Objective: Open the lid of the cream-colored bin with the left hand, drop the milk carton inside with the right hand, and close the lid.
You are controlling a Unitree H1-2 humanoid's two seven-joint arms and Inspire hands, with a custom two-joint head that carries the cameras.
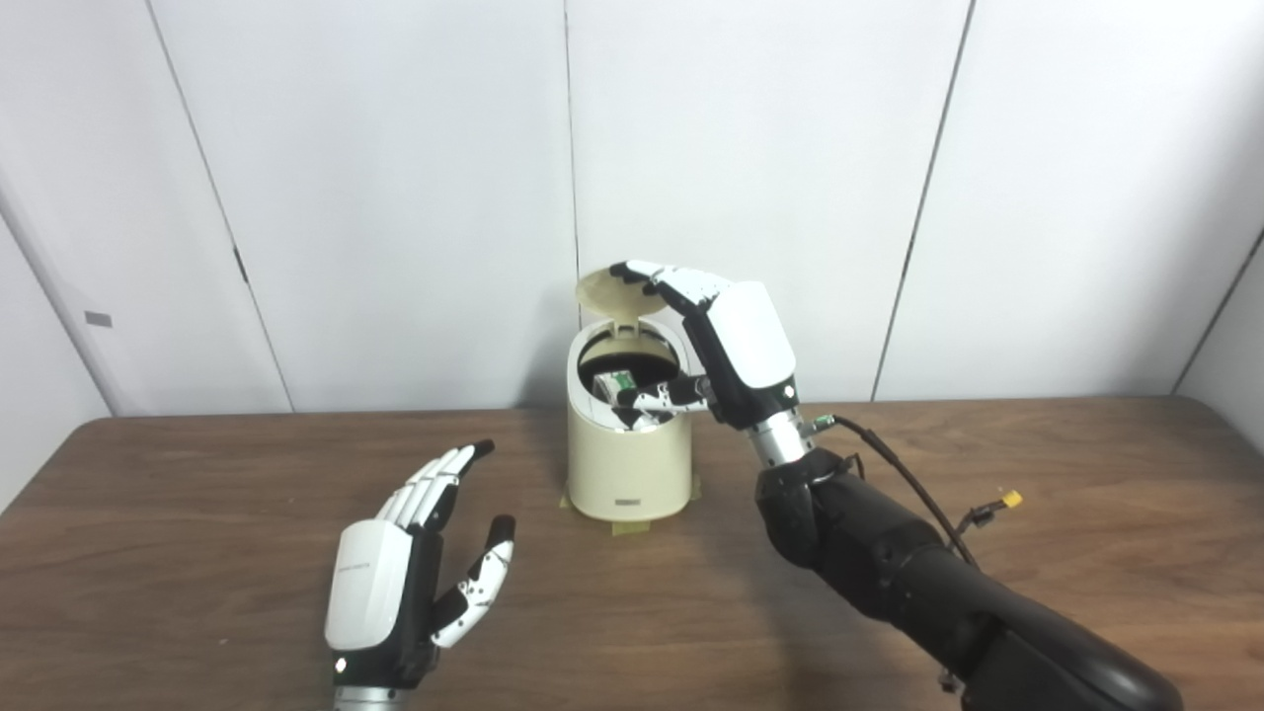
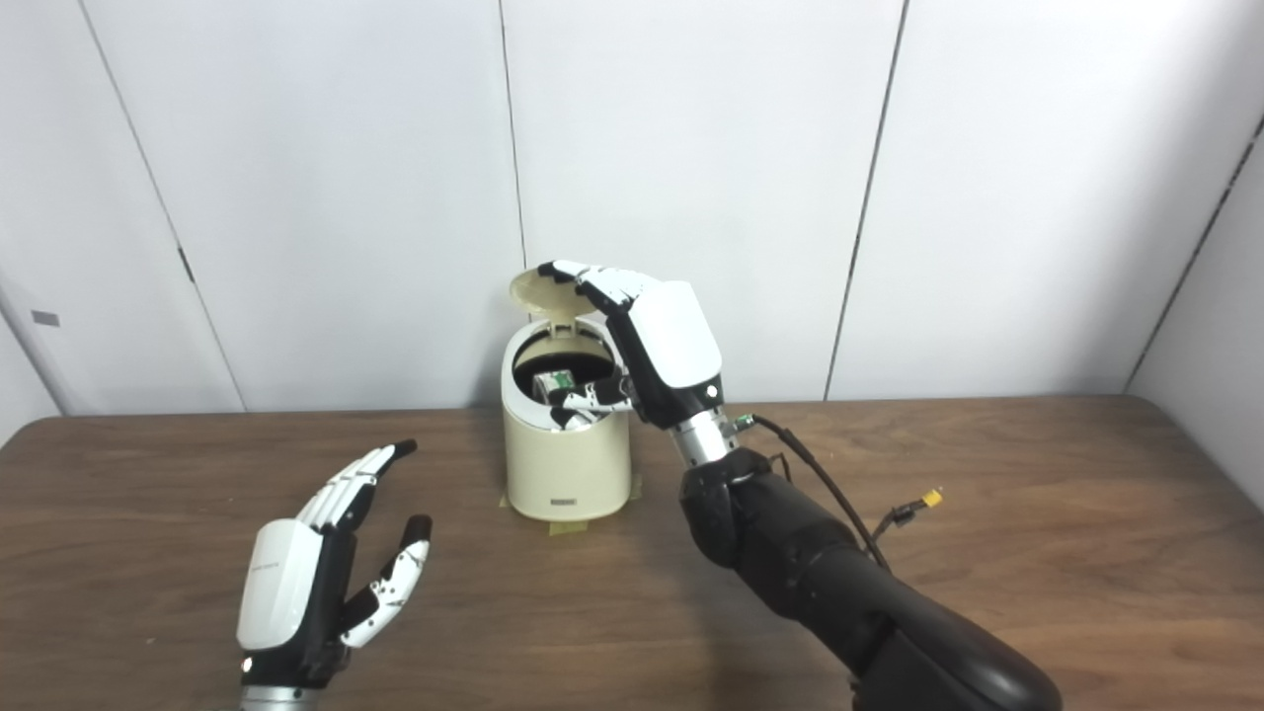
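The cream-colored bin (image 1: 627, 464) stands at the middle back of the wooden table (image 1: 197, 494). Its round lid (image 1: 602, 291) is tipped up and back, so the mouth is uncovered. A white carton with a green patch (image 1: 619, 381) lies inside the mouth, partly hidden by the rim. My right hand (image 1: 741, 341) hovers over the mouth from the right. Its fingers (image 1: 652, 276) stretch toward the raised lid, and its thumb (image 1: 662, 395) sits low at the rim, beside the carton. My left hand (image 1: 395, 583) is open above the table at the front left, well apart from the bin.
Tan tape patches (image 1: 632, 526) show under the bin's base. A black cable with a yellow connector (image 1: 1009, 501) hangs off my right forearm. White wall panels (image 1: 395, 197) stand right behind the bin. Bare tabletop lies to the left and right of the bin.
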